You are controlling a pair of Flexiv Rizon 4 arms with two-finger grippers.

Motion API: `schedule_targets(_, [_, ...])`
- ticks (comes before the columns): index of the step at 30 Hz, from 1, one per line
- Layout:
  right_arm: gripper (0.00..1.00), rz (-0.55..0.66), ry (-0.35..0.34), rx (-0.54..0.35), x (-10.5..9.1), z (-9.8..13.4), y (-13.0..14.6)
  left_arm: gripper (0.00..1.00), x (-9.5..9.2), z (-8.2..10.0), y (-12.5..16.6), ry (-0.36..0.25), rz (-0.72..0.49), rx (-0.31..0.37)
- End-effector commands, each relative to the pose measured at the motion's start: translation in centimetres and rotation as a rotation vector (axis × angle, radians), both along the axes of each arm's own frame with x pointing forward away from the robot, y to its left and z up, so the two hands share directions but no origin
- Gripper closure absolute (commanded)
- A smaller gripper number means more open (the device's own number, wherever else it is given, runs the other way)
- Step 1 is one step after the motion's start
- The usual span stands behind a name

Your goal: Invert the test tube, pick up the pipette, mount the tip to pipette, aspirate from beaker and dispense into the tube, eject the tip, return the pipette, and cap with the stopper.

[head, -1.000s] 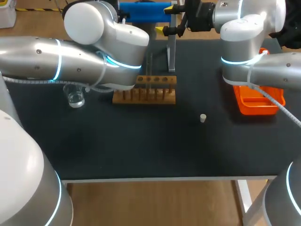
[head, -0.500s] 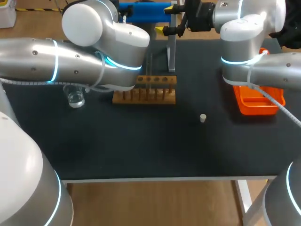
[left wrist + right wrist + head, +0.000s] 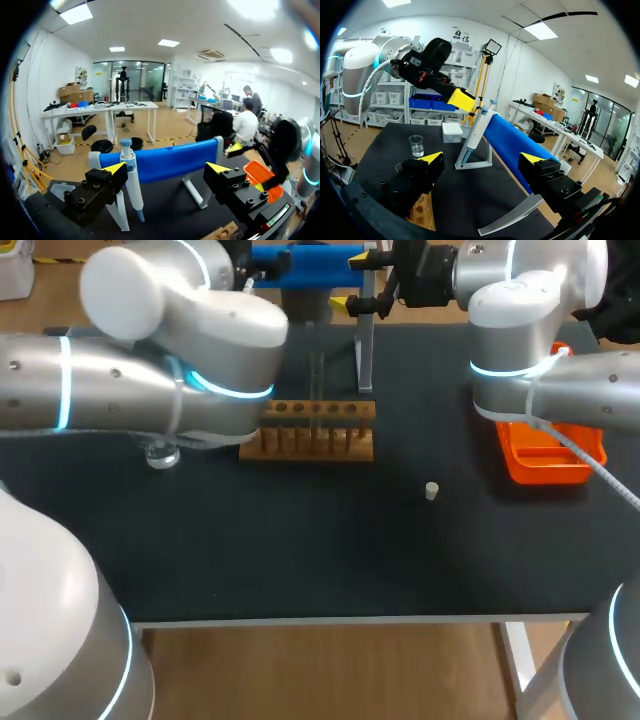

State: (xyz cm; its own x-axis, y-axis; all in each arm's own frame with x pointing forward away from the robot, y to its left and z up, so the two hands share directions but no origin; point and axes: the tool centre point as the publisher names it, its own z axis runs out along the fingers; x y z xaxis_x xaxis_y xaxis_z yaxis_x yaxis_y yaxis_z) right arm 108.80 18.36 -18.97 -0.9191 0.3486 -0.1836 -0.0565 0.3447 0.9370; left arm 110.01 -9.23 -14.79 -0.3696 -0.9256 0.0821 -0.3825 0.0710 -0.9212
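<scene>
Presumably light, rigid and slick, the slim white blue-capped plastic pipette (image 3: 131,180) hangs on its white stand (image 3: 119,214) at the far side of the black table (image 3: 300,540), best gripped round its upper body; left gripper (image 3: 166,169) and right gripper (image 3: 481,158) both gape empty

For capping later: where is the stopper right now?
In the head view the white stopper sits on the table right of centre, between the wooden rack and the orange tray.

Orange tray (image 3: 546,473), brown rack (image 3: 310,445), white stopper (image 3: 431,490).
</scene>
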Motion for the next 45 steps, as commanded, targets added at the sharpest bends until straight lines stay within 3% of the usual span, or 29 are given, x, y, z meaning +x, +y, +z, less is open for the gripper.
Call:
schedule_targets(1, [0.00, 0.000, 0.000, 0.000, 0.0, 0.0, 0.0, 0.00, -4.1, 1.7, 2.0, 0.027, -0.262, -0.050])
schedule_targets(8, [0.00, 0.000, 0.000, 0.000, 0.0, 0.0, 0.0, 0.00, -7.0, 1.6, 2.1, 0.000, -0.501, -0.071])
schedule_targets(14, [0.00, 0.000, 0.000, 0.000, 0.0, 0.0, 0.0, 0.00, -9.0, 1.1, 2.1, -0.013, -0.606, -0.056])
schedule_targets(25, [0.00, 0.000, 0.000, 0.000, 0.0, 0.0, 0.0, 0.00, -11.8, -1.5, 0.0, 0.015, -0.850, -0.067])
schedule_targets(28, [0.00, 0.000, 0.000, 0.000, 0.0, 0.0, 0.0, 0.00, -12.7, -2.0, -0.6, -0.007, -0.908, -0.069])
schedule_targets(34, [0.00, 0.000, 0.000, 0.000, 0.0, 0.0, 0.0, 0.00, -13.6, -3.2, -1.9, -0.036, -0.975, -0.038])
schedule_targets(39, [0.00, 0.000, 0.000, 0.000, 0.0, 0.0, 0.0, 0.00, -14.1, -4.0, -3.0, -0.064, -1.005, 0.035])
schedule_targets(45, [0.00, 0.000, 0.000, 0.000, 0.0, 0.0, 0.0, 0.00, -13.8, -5.1, -4.1, -0.064, -1.007, 0.049])
